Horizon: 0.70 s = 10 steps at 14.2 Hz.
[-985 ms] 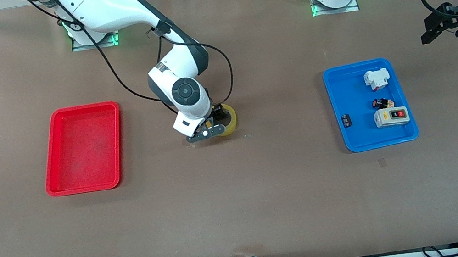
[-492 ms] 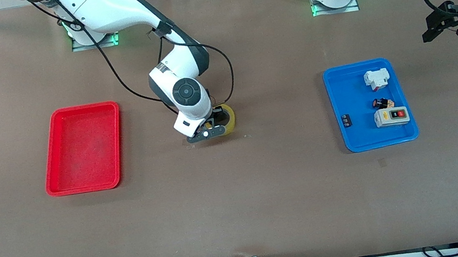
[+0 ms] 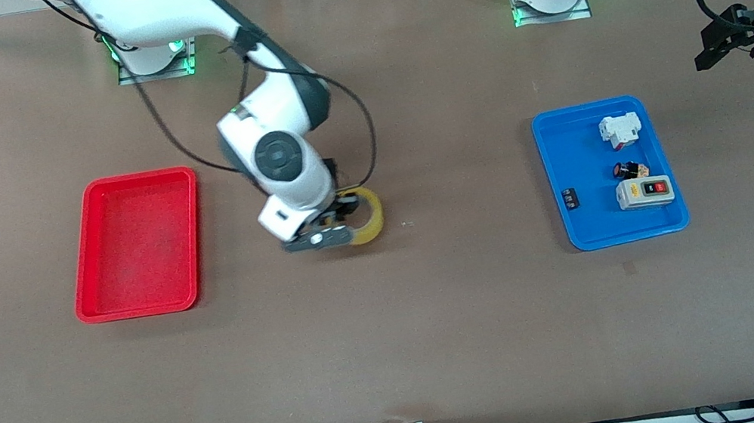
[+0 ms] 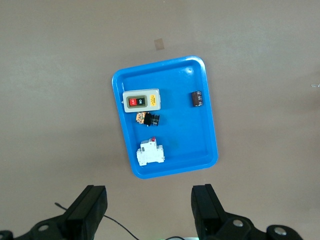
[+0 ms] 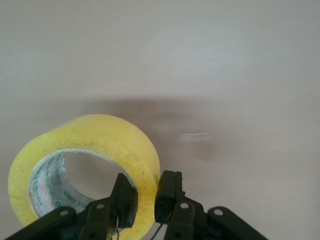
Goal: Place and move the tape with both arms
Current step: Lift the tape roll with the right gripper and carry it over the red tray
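The tape (image 3: 369,218), a yellow ring-shaped roll, hangs in my right gripper (image 3: 340,219) over the middle of the table, between the two trays. In the right wrist view the fingers are shut on the wall of the tape (image 5: 90,150), one finger in the hole and one outside; my right gripper (image 5: 146,199) holds it clear of the table. My left gripper (image 3: 720,41) is open and empty, held high at the left arm's end of the table, above the blue tray (image 3: 582,223). The left wrist view shows its open fingers (image 4: 207,205) over the blue tray (image 4: 205,145).
A red tray (image 3: 136,244) lies toward the right arm's end. The blue tray holds a white breaker block (image 3: 620,129), a grey switch box (image 3: 643,192), a small black and red button (image 3: 629,168) and a small dark part (image 3: 570,197).
My right gripper has lifted the tape and carried it a little toward the red tray. The left arm has stayed nearly still.
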Motion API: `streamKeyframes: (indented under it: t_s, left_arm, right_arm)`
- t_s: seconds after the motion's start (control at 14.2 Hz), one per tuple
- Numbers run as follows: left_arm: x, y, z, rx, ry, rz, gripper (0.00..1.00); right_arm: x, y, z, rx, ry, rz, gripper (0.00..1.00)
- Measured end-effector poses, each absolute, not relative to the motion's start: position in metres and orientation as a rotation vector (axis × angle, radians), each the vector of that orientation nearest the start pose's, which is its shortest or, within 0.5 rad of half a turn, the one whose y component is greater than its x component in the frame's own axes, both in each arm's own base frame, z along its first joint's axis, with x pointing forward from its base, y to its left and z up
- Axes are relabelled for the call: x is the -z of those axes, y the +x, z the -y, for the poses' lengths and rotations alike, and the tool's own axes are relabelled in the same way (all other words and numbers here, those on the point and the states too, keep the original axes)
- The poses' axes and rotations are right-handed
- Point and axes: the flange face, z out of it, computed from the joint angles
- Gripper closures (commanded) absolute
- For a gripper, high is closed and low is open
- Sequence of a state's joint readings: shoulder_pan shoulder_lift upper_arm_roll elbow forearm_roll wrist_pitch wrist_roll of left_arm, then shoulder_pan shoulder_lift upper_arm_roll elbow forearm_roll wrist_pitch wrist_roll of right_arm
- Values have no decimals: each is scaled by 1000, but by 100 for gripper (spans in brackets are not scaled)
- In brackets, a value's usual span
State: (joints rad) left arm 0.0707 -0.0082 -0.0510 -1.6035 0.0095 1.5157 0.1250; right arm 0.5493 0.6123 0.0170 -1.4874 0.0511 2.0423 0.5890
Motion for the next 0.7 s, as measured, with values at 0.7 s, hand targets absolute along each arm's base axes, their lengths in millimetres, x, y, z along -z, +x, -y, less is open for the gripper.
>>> streamKeyframes:
  t_s: [0.7]
  left_arm:
    - [-608,545,-14,-130,-3131,-159,0]
  right_arm:
    - [-275,594,-23,-444,-3136,-257,100]
